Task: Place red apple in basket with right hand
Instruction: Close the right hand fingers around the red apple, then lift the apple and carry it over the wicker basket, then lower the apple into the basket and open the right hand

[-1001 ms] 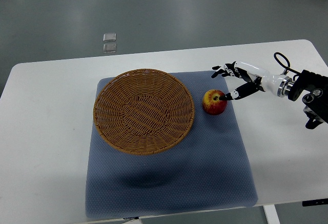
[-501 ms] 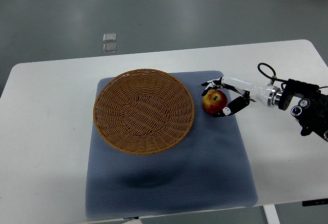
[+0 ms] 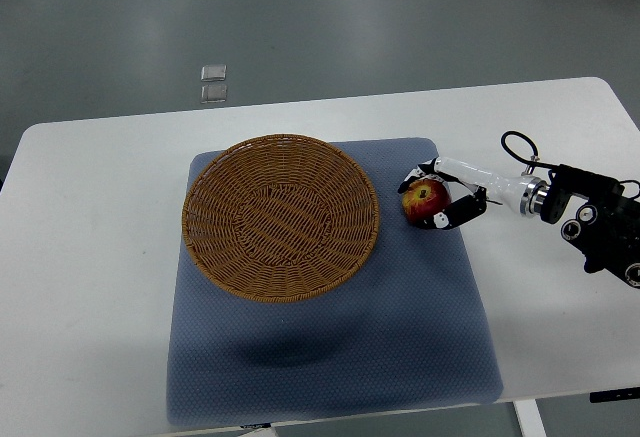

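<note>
Red apple (image 3: 424, 200) sits on the blue mat (image 3: 330, 347) just right of the wicker basket (image 3: 280, 215), the right hand (image 3: 443, 197) curled around it; a firm grip and a lift clear of the rim look essential before carrying left

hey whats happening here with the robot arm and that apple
The robot's right hand, reaching in from the right side of the table, has its fingers wrapped around a red apple that sits on the blue-grey mat. Just to the apple's left is a wicker basket, which is empty. The apple does not look lifted yet, and it is still outside the basket. The left arm is not in view.
</note>
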### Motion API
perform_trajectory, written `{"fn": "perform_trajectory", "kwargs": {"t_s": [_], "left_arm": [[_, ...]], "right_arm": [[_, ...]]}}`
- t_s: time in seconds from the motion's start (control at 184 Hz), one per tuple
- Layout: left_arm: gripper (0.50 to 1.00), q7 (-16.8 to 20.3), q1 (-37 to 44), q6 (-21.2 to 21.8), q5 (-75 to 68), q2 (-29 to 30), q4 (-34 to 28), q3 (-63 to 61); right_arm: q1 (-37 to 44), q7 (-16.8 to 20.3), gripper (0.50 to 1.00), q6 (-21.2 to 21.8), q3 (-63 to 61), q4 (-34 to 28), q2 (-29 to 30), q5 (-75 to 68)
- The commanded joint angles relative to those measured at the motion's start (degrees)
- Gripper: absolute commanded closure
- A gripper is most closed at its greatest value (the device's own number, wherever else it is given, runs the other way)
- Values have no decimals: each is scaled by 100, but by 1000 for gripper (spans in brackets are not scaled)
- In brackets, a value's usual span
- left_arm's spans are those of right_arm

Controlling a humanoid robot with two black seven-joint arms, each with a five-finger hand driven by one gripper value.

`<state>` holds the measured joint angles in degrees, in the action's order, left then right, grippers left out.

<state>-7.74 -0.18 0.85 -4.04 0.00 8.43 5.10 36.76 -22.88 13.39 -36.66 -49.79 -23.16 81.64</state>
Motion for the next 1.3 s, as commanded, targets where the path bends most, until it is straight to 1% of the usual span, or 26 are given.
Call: {"fn": "perform_trajectory", "kwargs": {"t_s": [0.0, 0.141, 0.207, 0.326, 0.397, 0.501, 0.598, 0.604, 0.658, 0.707, 0.713, 0.724, 0.832, 0.849, 0.919, 1.066, 1.072, 1.159, 1.208, 1.213, 1.251, 1.273, 1.279, 1.284, 1.289, 1.295], "left_arm": [[500, 0, 0, -6, 0, 0, -9, 0], [500, 0, 0, -6, 0, 0, 0, 0], [500, 0, 0, 3, 0, 0, 0, 9], [500, 0, 0, -6, 0, 0, 0, 0], [500, 0, 0, -6, 0, 0, 0, 0], [500, 0, 0, 3, 0, 0, 0, 0], [500, 0, 0, -6, 0, 0, 0, 0], [500, 0, 0, 3, 0, 0, 0, 0], [500, 0, 0, 3, 0, 0, 0, 0], [500, 0, 0, 3, 0, 0, 0, 0], [500, 0, 0, -6, 0, 0, 0, 0], [500, 0, 0, 3, 0, 0, 0, 0], [500, 0, 0, 3, 0, 0, 0, 0], [500, 0, 0, 3, 0, 0, 0, 0], [500, 0, 0, 3, 0, 0, 0, 0], [500, 0, 0, 3, 0, 0, 0, 0], [500, 0, 0, 3, 0, 0, 0, 0], [500, 0, 0, -6, 0, 0, 0, 0], [500, 0, 0, -6, 0, 0, 0, 0], [500, 0, 0, 3, 0, 0, 0, 0], [500, 0, 0, 3, 0, 0, 0, 0], [500, 0, 0, 3, 0, 0, 0, 0], [500, 0, 0, -6, 0, 0, 0, 0], [500, 0, 0, -6, 0, 0, 0, 0], [500, 0, 0, 3, 0, 0, 0, 0], [500, 0, 0, 3, 0, 0, 0, 0]], "right_arm": [[33, -41, 1000, -12, -34, 4, -22, -25], [218, -85, 1000, -12, -289, -14, -118, -219], [376, -76, 1000, 85, -561, -40, -242, -588], [789, -6, 1000, 278, -685, -374, -285, -1326], [956, 29, 1000, 287, -676, -629, -198, -1379], [1193, 275, 1000, 331, -544, -989, -22, -1344], [1229, 310, 1000, 357, -447, -1068, 92, -1229], [1307, 310, 1000, 384, -238, -1086, 362, -1003], [1387, 310, 1000, 393, 18, -1086, 654, -790], [1387, 310, 1000, 393, 19, -1086, 655, -790], [1413, 319, 1000, 393, 297, -1068, 890, -642], [1413, 336, 1000, 393, 361, -1068, 936, -614], [1413, 372, 1000, 393, 572, -1033, 1068, -544], [1422, 477, 1000, 384, 704, -972, 1243, -500], [1413, 504, 1000, 384, 792, -822, 1472, -447], [1404, 512, 1000, 322, 924, -620, 1622, -342], [1396, 512, 977, 322, 959, -524, 1691, -272], [1369, 547, 934, 314, 994, -374, 1806, -184], [1369, 548, 934, 314, 994, -374, 1806, -183], [1334, 556, 910, 305, 1003, -287, 1841, -131], [1317, 565, 877, 296, 1038, -242, 1894, -113], [1299, 574, 846, 270, 1056, -225, 1929, -113], [1299, 583, 826, 252, 1064, -216, 1938, -113], [1299, 583, 826, 252, 1065, -216, 1938, -113], [1290, 583, 804, 226, 1065, -198, 1947, -113], [1290, 583, 803, 226, 1065, -198, 1947, -113]]}}
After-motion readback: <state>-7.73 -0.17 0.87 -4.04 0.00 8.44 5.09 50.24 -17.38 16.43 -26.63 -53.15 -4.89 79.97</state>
